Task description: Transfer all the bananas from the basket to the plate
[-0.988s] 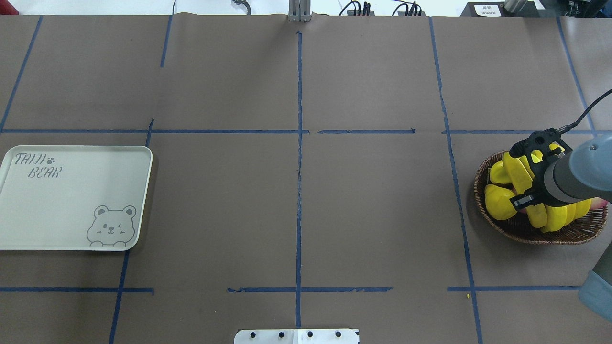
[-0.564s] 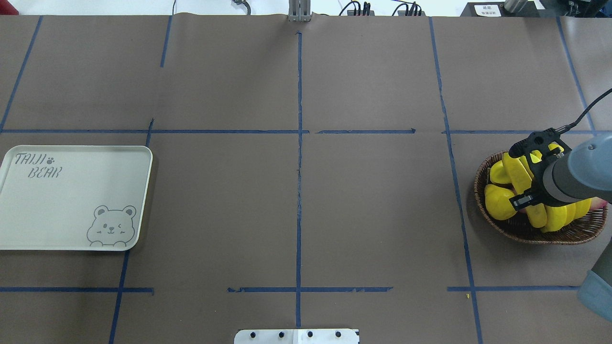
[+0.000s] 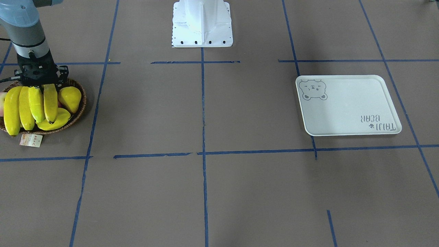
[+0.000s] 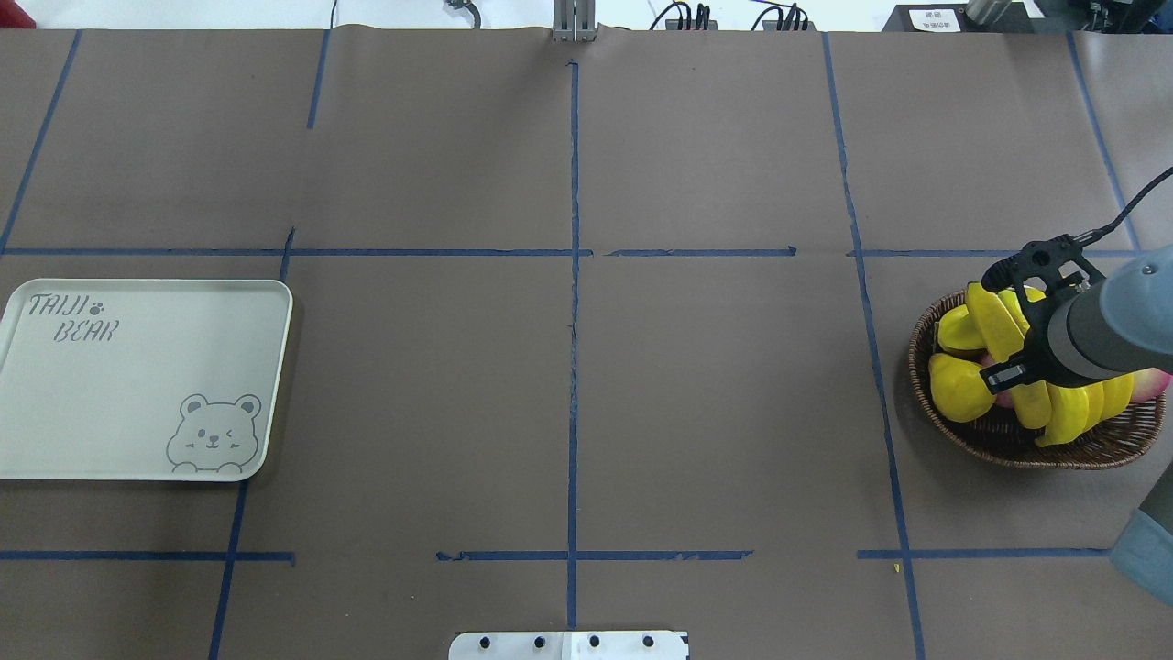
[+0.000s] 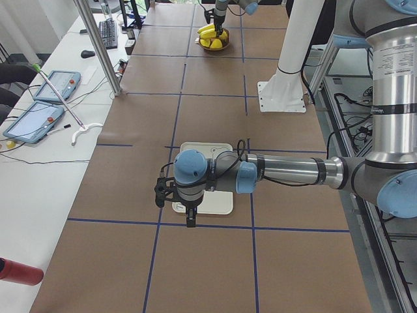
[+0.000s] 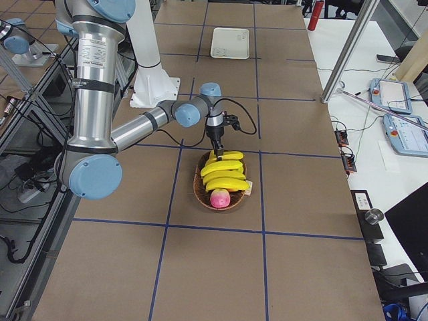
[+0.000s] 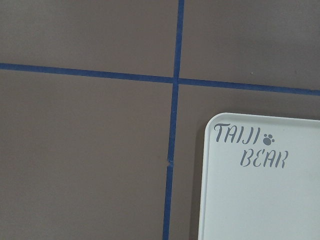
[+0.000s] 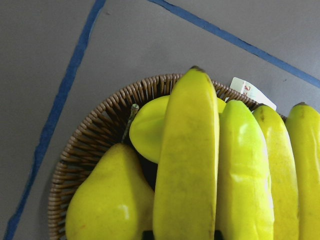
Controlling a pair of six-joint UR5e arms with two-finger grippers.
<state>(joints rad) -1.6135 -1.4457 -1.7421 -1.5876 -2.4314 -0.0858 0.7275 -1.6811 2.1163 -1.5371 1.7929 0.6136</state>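
Four yellow bananas (image 3: 25, 106) lie side by side in the dark wicker basket (image 3: 81, 109) at the table's right end. In the overhead view the bananas (image 4: 1063, 412) fill the basket (image 4: 1008, 446). My right gripper (image 3: 48, 84) stands over the basket's middle, shut on the middle of one banana (image 8: 187, 165), which is tilted up above the others. The pale plate (image 4: 137, 385) with the bear print lies empty at the far left. My left gripper (image 5: 189, 218) hangs over the plate's (image 5: 218, 203) outer edge; I cannot tell whether it is open or shut.
A yellow pear (image 3: 70, 97), a ridged starfruit (image 3: 56, 122) and a pink fruit (image 6: 219, 198) also lie in the basket. A paper tag (image 3: 31, 140) lies beside it. The robot's white base (image 3: 202, 24) stands mid-table. Blue tape lines cross the brown table cover.
My right gripper has risen slightly and shifted away from the robot over the basket, and the gripped banana's end has lifted with it. The plate has not moved.
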